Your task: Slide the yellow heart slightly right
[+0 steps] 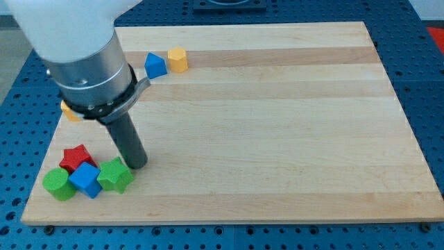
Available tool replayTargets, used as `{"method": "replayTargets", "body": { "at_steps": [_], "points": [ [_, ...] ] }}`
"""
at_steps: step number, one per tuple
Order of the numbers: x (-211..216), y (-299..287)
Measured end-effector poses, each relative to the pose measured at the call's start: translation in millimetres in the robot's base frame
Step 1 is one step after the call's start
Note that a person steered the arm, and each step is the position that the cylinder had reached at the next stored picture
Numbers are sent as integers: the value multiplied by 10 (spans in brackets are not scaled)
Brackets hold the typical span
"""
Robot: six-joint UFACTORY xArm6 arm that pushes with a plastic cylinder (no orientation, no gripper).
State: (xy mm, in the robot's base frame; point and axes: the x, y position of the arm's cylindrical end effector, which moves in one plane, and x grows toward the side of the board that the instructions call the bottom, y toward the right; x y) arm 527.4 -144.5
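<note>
Wooden board [277, 125] on a blue perforated bench [423, 83]. We carry no pincer, only a rod; my tip [137, 165] rests just beside the green star [115, 176], at its upper right. Cluster at the view's lower left: red star [75, 157], blue cube [86, 180], green cylinder [59, 184]. Upper left: blue triangular block [155, 66] beside a yellow hexagonal block [178, 60]. A yellow block [69, 111], presumably the heart, sits at the left edge, mostly hidden by our arm.

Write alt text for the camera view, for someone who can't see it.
My tip rests on a wooden board just above a green star, beside a blue cube, red star and green cylinder.
</note>
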Motion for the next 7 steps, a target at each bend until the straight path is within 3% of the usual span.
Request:
{"method": "replayTargets", "body": {
  "at_steps": [1, 3, 5, 7],
  "points": [
    [-429, 318],
    [-1417, 300],
    [-1683, -313],
    [-1742, -1411]
  ]
}}
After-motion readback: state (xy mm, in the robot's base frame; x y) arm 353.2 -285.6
